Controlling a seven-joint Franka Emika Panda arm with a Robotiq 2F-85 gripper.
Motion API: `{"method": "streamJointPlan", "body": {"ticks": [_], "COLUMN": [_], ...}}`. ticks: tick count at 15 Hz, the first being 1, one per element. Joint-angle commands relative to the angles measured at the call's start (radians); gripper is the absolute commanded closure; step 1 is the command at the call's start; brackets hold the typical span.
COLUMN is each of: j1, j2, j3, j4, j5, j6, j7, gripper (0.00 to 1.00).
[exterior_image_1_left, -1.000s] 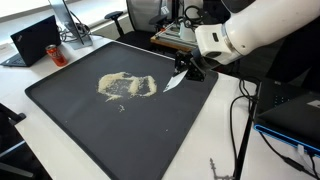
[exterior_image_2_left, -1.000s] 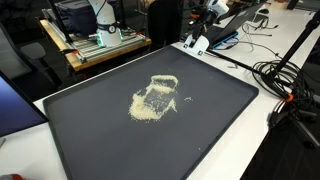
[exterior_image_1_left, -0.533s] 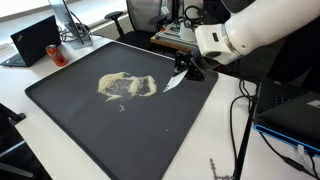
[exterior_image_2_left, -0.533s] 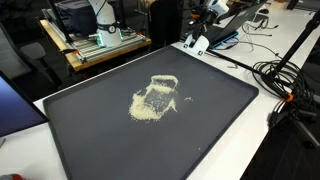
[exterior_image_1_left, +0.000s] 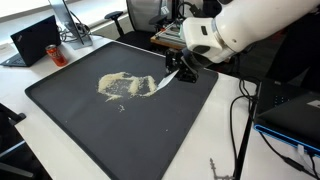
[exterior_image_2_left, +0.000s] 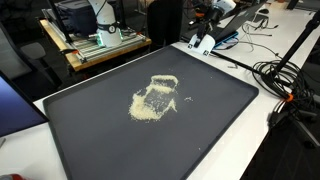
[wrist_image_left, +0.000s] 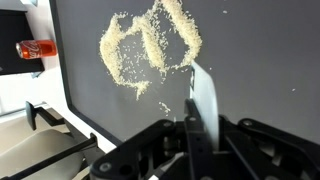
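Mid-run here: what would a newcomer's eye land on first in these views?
A pale heap of grains, spread into loops, lies in the middle of the big black mat. Right beside it is the gripper, shut on a white scraper whose tip points at the heap's edge. In the wrist view a red can lies off the mat on the white table.

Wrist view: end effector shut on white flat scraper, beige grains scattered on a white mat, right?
No, the wrist view shows a black mat. Rest holds: end effector shut on the white flat scraper, beige grains scattered on the mat.
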Motion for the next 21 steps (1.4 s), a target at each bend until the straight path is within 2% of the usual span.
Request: {"method": "streamJointPlan", "body": {"ticks": [1,5,10,12,13,14,18,21], "j1": [-0.037,-0.128,-0.228,-0.241,-0.232,-0.214,-0.217,-0.250], "j2": [0.030,-0.010,-0.055,-0.072,-0.063,-0.043,-0.046,-0.026], "j3": [-0.029,-0.036,-0.053,-0.076,-0.097,-0.102,-0.116,-0.129], "j4": [0.090,0.085,0.070,0.055,0.071,0.087,0.087,0.138], "j5": [0.017,0.078,0.249,0.280,0.274,0.256,0.258,0.298], "j6": [-0.029,0.020,0.114,0.142,0.120,0.118,0.117,0.090], "j7": [-0.073,-0.224,-0.377,-0.399,-0.366,-0.374,-0.371,-0.404], "gripper": [0.99,0.99,0.99,0.99,0.99,0.96,0.99,0.99]}}
